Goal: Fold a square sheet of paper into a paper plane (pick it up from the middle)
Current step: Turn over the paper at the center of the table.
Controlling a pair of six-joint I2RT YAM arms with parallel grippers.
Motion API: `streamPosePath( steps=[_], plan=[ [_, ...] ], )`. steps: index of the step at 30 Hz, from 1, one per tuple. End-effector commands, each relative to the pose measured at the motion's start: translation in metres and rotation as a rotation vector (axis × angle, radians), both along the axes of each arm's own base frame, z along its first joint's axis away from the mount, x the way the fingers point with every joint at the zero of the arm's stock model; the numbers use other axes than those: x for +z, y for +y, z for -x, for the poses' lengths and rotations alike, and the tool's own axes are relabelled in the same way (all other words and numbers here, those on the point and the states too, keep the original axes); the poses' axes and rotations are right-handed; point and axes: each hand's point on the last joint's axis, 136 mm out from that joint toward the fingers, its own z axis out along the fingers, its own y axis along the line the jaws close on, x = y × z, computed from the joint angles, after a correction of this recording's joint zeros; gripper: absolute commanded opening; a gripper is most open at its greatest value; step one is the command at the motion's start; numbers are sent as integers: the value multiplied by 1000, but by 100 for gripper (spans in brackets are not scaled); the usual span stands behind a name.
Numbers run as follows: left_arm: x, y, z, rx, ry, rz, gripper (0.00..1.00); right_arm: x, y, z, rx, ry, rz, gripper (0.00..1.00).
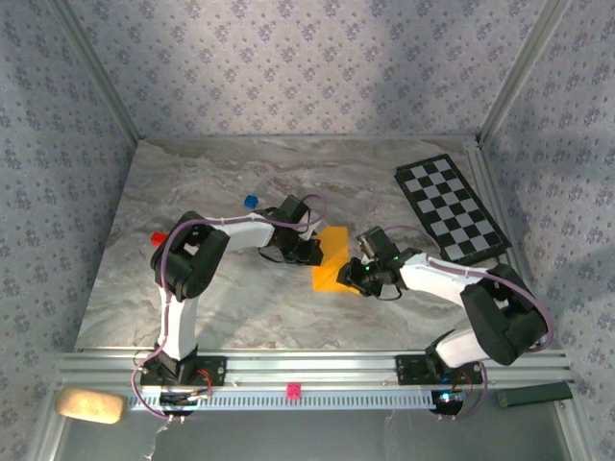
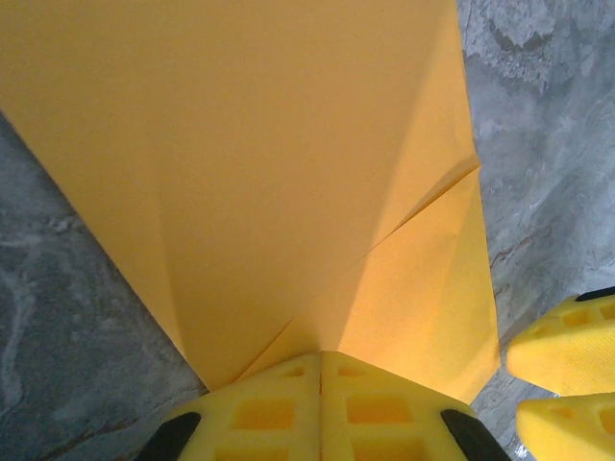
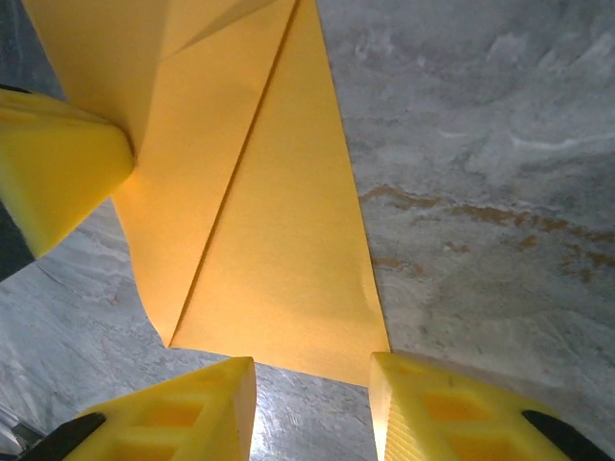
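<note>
The left arm and right arm rise from their bases, elbows bent, forearms angled inward toward each other. The left gripper tilts downward, jaws pressed together on the square sheet of paper. The right gripper sits close beside it, low, its 2 fingers parted, gripping nothing.

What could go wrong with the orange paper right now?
The left gripper pinches the folded paper at just one spot, so a hard pull might tear or crumple it. The right gripper is open at the paper's edge; if it closes crooked, it could spoil the crease.
</note>
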Motion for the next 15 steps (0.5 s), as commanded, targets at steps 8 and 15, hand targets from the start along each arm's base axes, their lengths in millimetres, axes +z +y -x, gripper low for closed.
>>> streamPosePath(
  steps=[8,15],
  plan=[
    [-11,5,12,2,20,-47,6,-4,14,-13,-41,-3,-90,37],
    [-13,6,12,1,23,-49,6,17,25,-42,-53,-91,-197,44]
  ],
)
